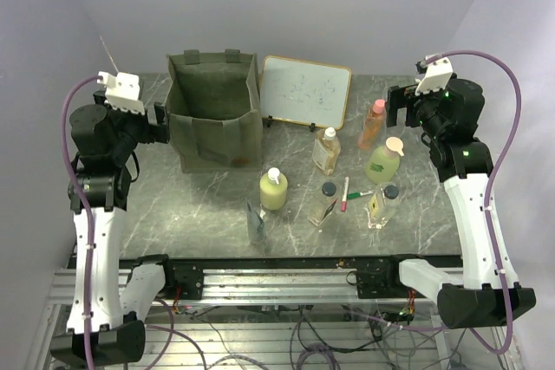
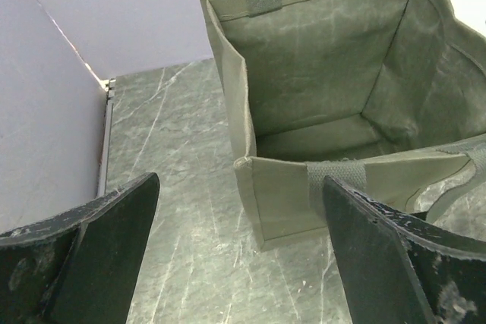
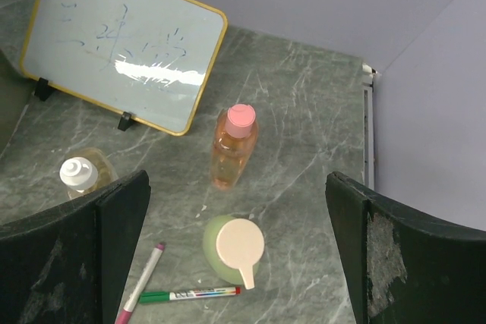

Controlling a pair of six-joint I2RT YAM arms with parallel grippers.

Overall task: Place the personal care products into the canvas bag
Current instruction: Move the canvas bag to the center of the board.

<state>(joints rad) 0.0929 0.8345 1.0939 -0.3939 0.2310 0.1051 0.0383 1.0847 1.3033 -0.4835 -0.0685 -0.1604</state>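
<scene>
The olive canvas bag (image 1: 215,110) stands open at the back left, and its inside (image 2: 326,73) shows only bare fabric. My left gripper (image 1: 160,119) hangs open just left of it, above its near corner (image 2: 239,187). Six personal care products stand on the table: a yellow-green bottle (image 1: 274,189), a clear amber one (image 1: 326,150), an orange one with a pink cap (image 1: 373,123), a green pump bottle (image 1: 384,160) and two clear dark-capped ones (image 1: 325,204) (image 1: 381,205). My right gripper (image 3: 237,184) is open above the orange bottle (image 3: 234,146) and the pump bottle (image 3: 231,252), holding nothing.
A wood-framed whiteboard (image 1: 305,91) leans at the back beside the bag. A red marker (image 1: 345,194) and a green marker (image 3: 190,294) lie among the bottles. A small grey packet (image 1: 255,224) stands near the front edge. Walls close in on both sides.
</scene>
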